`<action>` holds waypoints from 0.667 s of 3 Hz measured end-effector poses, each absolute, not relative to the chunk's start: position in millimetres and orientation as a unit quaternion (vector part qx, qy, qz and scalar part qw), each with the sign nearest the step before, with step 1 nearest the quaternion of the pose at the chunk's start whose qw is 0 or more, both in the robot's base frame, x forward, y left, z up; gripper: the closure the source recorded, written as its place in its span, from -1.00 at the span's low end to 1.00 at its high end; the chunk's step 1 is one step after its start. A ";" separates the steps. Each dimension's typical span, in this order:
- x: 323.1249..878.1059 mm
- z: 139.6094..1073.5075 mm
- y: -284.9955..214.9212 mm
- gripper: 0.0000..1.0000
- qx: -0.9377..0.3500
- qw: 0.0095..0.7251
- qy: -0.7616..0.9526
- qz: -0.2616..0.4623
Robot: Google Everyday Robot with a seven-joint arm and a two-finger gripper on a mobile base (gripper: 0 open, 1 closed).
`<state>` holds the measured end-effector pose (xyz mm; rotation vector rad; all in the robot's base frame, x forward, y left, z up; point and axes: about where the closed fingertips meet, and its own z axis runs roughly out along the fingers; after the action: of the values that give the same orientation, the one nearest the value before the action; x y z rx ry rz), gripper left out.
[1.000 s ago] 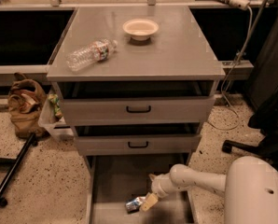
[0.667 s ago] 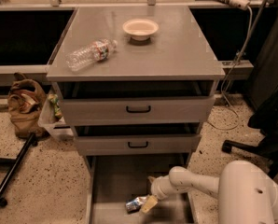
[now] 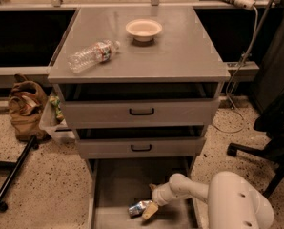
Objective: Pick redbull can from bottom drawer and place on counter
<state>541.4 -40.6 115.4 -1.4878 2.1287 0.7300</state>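
Note:
The redbull can [image 3: 138,208] lies on its side on the grey floor of the open bottom drawer [image 3: 114,194], near the drawer's front. My gripper [image 3: 150,205] reaches down into the drawer from the right on a white arm. Its tan fingertips [image 3: 149,211] are at the can's right end, one finger showing behind and one in front. The can still rests on the drawer floor. The counter [image 3: 180,51] is the flat grey top of the cabinet above.
A clear plastic bottle [image 3: 92,55] lies on the counter's left, a cream bowl [image 3: 143,29] at its back. Two upper drawers [image 3: 140,111] stand slightly open above the gripper. A brown bag [image 3: 25,108] and bin sit left, a chair base [image 3: 261,152] right.
The arm has shifted slightly left, bringing the gripper closer around the can's right end. The can has not moved.

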 end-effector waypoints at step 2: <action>538.2 105.4 -30.4 -0.64 -0.544 0.219 0.763 0.271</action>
<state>538.2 -30.4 105.4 -1.5064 2.1123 0.7504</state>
